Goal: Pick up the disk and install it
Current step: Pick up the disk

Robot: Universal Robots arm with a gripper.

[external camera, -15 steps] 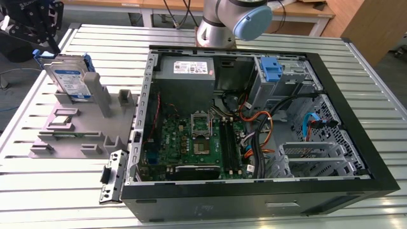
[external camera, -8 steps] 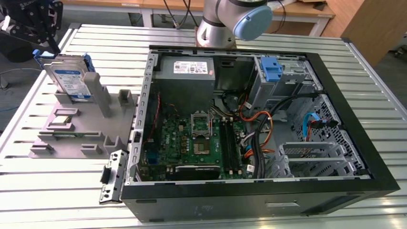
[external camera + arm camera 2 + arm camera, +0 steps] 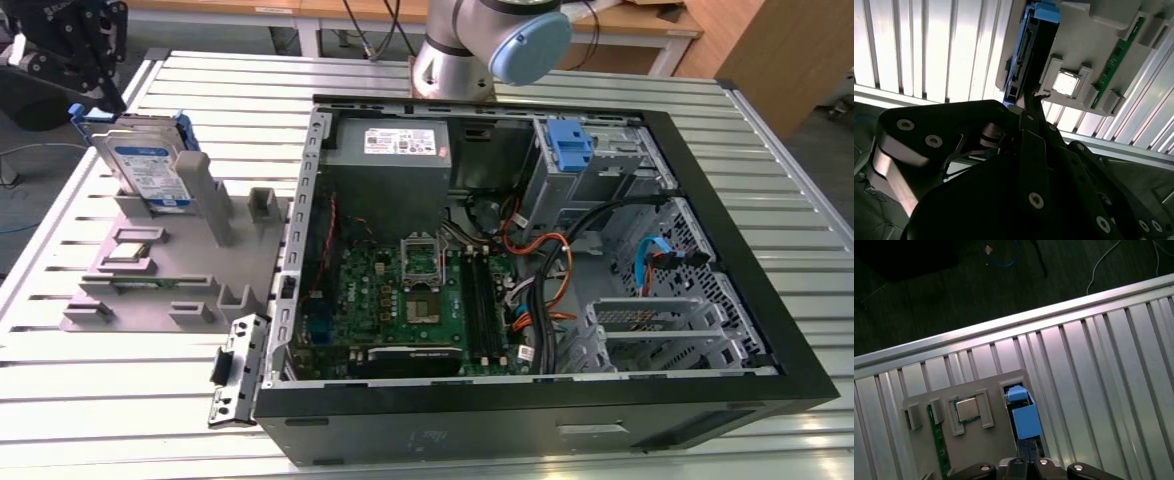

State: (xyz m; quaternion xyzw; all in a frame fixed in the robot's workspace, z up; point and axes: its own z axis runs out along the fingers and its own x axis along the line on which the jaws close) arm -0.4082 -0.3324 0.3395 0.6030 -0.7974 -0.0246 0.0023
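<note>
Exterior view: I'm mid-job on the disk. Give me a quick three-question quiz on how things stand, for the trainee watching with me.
1. True or false: the disk stands upright in the grey holder, outside the computer case.
2. The gripper is nearest to: A the disk, B the power supply, C the motherboard.
3. Fill in: in the exterior view, the holder lies to the case's ____.
Key: 1 true; 2 A; 3 left.

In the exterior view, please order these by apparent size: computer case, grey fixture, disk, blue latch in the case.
Largest to smallest:
1. computer case
2. grey fixture
3. disk
4. blue latch
</note>
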